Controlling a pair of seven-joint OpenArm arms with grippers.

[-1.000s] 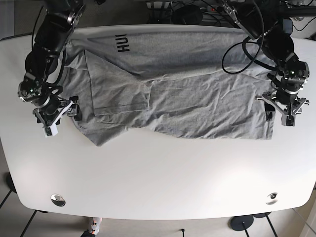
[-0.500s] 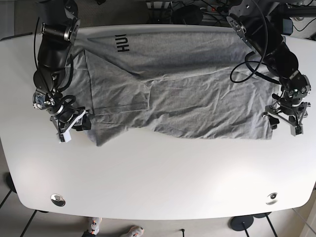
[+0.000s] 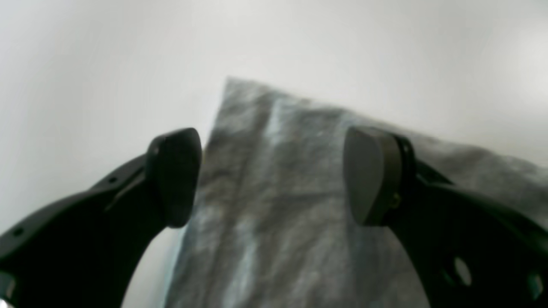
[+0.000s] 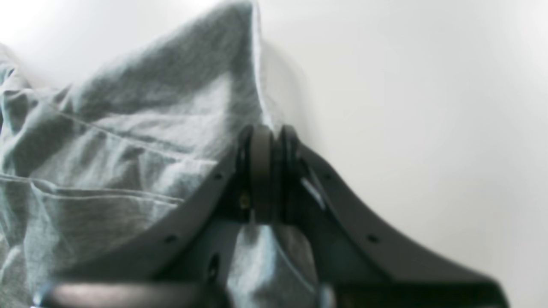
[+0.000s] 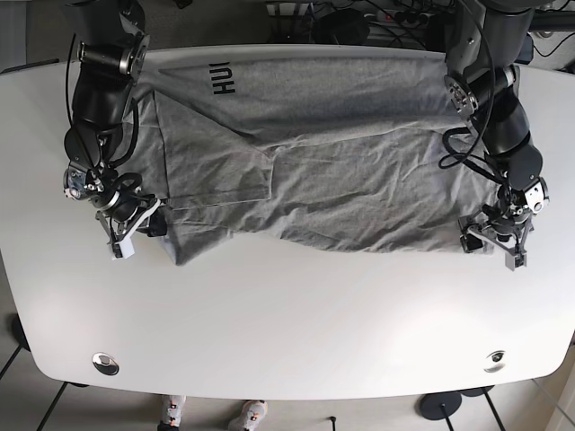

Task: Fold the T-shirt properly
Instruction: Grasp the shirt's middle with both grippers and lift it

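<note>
Right fingers (image 4: pixel 265 171) are clenched on the T-shirt (image 5: pixel 323 171) edge; the pinched cloth is mostly hidden. Left fingers (image 3: pixel 175 175) stand released, straddling a blurred hem corner. The shirt lies spread on the white table (image 5: pixel 296 314).

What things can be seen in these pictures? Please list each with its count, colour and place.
T-shirt: one, grey with dark letters, spread across the far half of the table.
Table: one, white, under everything.
Round fittings: two, metallic, at the table's near corners.
Cables: several, dark, on the floor beyond the table.
Right gripper: one, black, shut on the shirt's edge.
Left gripper: one, black, open over the shirt's corner.
</note>
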